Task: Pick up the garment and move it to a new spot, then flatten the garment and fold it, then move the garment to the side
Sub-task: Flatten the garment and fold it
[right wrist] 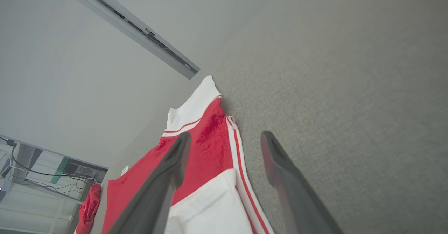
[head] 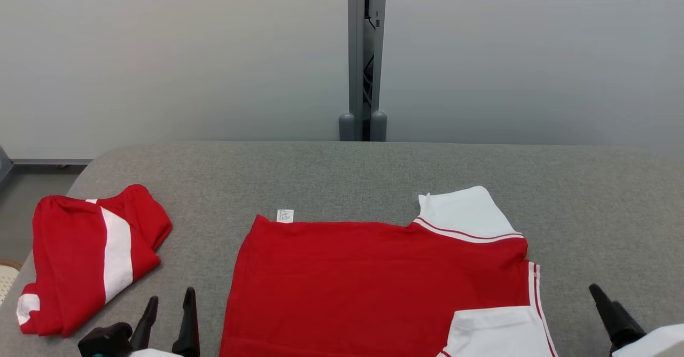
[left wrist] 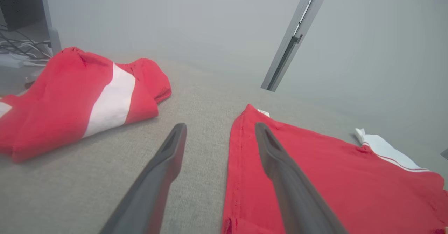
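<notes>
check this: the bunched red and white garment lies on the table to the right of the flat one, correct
Not quite. The bunched garment lies on the table to the left of the flat garment, not the right; the head view shows it.

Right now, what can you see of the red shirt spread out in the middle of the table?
The red shirt lies flat and smooth on the grey fabric table, looking like soft knit. White sleeves with red stripes sit at its right end, a white label at its far left corner. Its near edge is out of frame. Nothing visible grips it.
</notes>
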`<state>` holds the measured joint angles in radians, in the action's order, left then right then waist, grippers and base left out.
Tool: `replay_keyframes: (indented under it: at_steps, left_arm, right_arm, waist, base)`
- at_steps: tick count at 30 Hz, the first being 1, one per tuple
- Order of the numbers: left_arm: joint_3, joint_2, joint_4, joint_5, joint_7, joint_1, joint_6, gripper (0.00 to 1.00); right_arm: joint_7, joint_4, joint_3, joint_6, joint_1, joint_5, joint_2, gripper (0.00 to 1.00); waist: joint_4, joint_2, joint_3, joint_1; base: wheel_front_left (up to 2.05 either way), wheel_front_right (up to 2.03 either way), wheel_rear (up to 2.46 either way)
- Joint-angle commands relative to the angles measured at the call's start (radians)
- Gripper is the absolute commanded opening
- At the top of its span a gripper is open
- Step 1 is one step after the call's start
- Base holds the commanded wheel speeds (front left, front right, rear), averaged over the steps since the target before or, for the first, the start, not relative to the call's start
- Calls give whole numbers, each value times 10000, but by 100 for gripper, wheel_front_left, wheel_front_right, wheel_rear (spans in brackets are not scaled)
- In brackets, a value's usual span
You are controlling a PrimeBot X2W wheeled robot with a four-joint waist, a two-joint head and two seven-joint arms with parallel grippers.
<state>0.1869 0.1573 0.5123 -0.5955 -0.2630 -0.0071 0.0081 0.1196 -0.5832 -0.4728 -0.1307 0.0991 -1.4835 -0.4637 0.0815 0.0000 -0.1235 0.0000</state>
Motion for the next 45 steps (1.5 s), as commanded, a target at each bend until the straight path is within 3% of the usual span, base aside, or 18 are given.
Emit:
replay_keyframes:
  at_steps: [1, 5, 8, 13, 16, 19, 23, 29, 38, 45]
  left_arm:
    - [-361, -92, -491, 480, -8, 130, 121, 100]
    - [-1286, -448, -1855, 1926, -8, 209, 246, 100]
    - [-1640, -679, -2705, 2991, -9, 188, 134, 100]
    - [-1815, -930, -3510, 4423, -8, -3, 138, 100]
    - [-1907, -996, -3577, 4683, -8, 34, 446, 100]
    - [-1851, -1037, -3513, 4845, -8, 95, 613, 100]
    - [-1347, -1027, -3402, 4896, -8, 267, 965, 100]
    - [-890, -1038, -3030, 4543, -8, 423, 806, 100]
    - [-746, -1041, -2127, 4507, -9, 91, 340, 100]
    - [-273, -587, 879, 5274, -9, -1505, -370, 100]
  right_arm:
    - [519, 216, -5, 1, 168, 462, -168, 100]
    - [1363, 623, -62, 1, 618, 2354, -506, 100]
    - [1485, 1040, 650, 1, 1077, 4794, -564, 100]
    - [1453, 2426, 2708, 3, 550, 8826, 756, 100]
    - [1455, 3232, 3411, 3, 102, 10454, 1614, 100]
    - [1455, 3581, 3522, 3, -197, 11308, 2085, 100]
    - [1457, 3955, 3884, 3, -630, 12384, 2965, 100]
    - [1458, 3694, 4316, 3, -835, 12931, 3613, 100]
    - [1459, 3330, 4484, 3, -619, 12945, 3771, 100]
    - [1459, 3115, 4266, 3, -483, 12792, 3698, 100]
  waist:
    - [-35, 0, 18, 0]
    - [-114, 0, 102, 0]
    - [-216, 0, 229, 0]
    - [-288, 0, 418, 0]
    - [-310, 0, 455, 0]
    - [-345, 0, 451, 0]
    - [-409, 0, 446, 0]
    - [-456, 0, 461, 0]
    - [-613, 0, 606, 0]
    - [-884, 0, 986, 0]
  base:
    - [0, 0, 0]
    - [0, 0, 0]
    - [0, 0, 0]
    - [0, 0, 0]
    - [0, 0, 0]
    - [0, 0, 0]
    - [0, 0, 0]
    - [0, 0, 0]
    - [0, 0, 0]
    - [0, 0, 0]
